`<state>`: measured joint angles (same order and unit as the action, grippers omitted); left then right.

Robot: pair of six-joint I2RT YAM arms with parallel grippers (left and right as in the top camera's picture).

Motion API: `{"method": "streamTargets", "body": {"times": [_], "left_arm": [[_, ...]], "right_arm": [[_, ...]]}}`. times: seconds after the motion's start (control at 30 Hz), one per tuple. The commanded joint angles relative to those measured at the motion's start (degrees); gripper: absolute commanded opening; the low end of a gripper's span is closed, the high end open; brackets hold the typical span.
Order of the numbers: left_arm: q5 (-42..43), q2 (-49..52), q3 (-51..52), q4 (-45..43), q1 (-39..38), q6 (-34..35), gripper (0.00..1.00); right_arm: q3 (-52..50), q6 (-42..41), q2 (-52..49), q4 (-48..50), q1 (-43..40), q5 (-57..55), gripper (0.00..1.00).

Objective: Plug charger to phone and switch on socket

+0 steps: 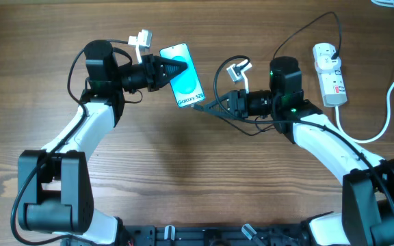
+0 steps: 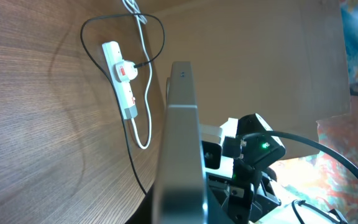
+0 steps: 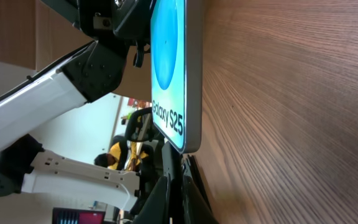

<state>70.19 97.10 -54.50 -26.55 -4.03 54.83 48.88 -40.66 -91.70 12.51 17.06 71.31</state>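
My left gripper is shut on the phone and holds it flat, cyan screen up in the overhead view. In the left wrist view the phone is edge-on. My right gripper is shut on the plug end of the charger, whose thin black cable runs back to the socket at the far right. In the right wrist view my fingers sit just below the phone's "Galaxy S25" end. I cannot tell whether the tip is inside the port.
The socket's thick white cord loops along the right edge of the wooden table. The socket and its cord also show in the left wrist view. Both arms meet over the table's middle.
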Motion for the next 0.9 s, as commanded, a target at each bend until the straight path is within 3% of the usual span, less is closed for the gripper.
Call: {"method": "streamTargets", "body": {"times": [0.0, 0.4, 0.7, 0.87], "left_arm": [[2.5, 0.1, -0.7, -0.1, -0.7, 2.7, 0.04], [0.4, 0.1, -0.7, -0.1, -0.7, 5.7, 0.04], [-1.1, 0.1, -0.7, -0.3, 4.7, 5.6, 0.04], [1.3, 0.1, -0.7, -0.3, 13.6, 5.6, 0.04]], "right_arm": [[0.4, -1.4, 0.3, 0.3, 1.3, -5.6, 0.04], [0.4, -3.2, 0.3, 1.0, 5.5, -13.4, 0.04], [0.4, 6.6, 0.3, -15.9, 5.5, -28.8, 0.05], [0.4, 15.2, -0.6, -16.8, 8.2, -44.0, 0.47]]}}
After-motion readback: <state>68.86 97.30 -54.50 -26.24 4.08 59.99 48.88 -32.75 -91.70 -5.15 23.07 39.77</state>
